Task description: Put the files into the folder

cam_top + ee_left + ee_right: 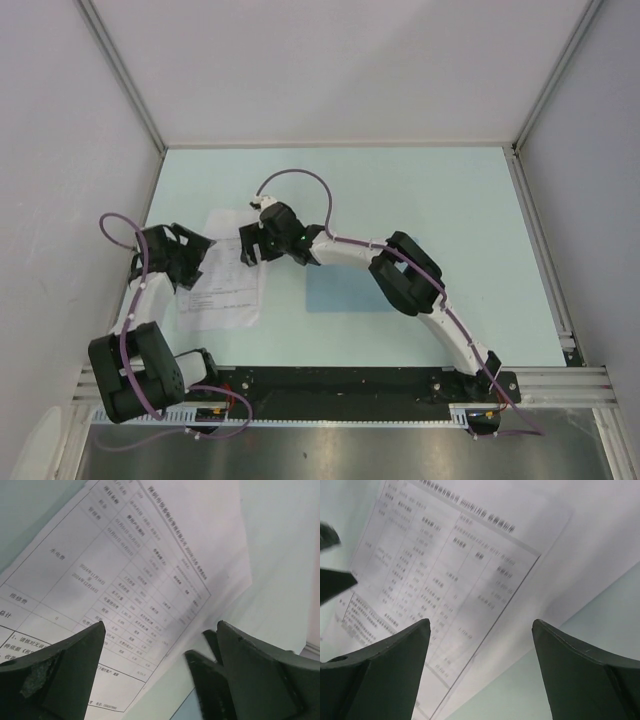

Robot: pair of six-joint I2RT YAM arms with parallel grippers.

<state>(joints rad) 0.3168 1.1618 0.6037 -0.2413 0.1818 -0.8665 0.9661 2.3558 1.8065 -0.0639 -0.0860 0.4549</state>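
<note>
1. The step in hand is judged to be the pick-up of the files (225, 285). The printed sheets lie flat on the table (420, 190), on its left part. None is seen inside the folder (340, 292).
2. The folder lies flat on the table to the right of the files, near them but not touching. It is partly crossed from above by the right forearm.
3. The left claw (197, 258) is released. In the left wrist view its fingers stand wide apart over the printed table of the top sheet, with nothing between them.
4. The right claw (247, 247) is likewise released. In the right wrist view only the sheet is seen through the gap, and nothing is grasped.
5. The left arm is bent up from its base and reaches over the left edge of the files. The right arm is stretched far leftwards, past the folder, to the upper right corner of the sheets.
6. The next move is judged to call for an edge or corner to be lifted, since thin flat sheets offer little to be pinched. The folder's mouth will then have to be opened or held; its open side cannot be told here.
</note>
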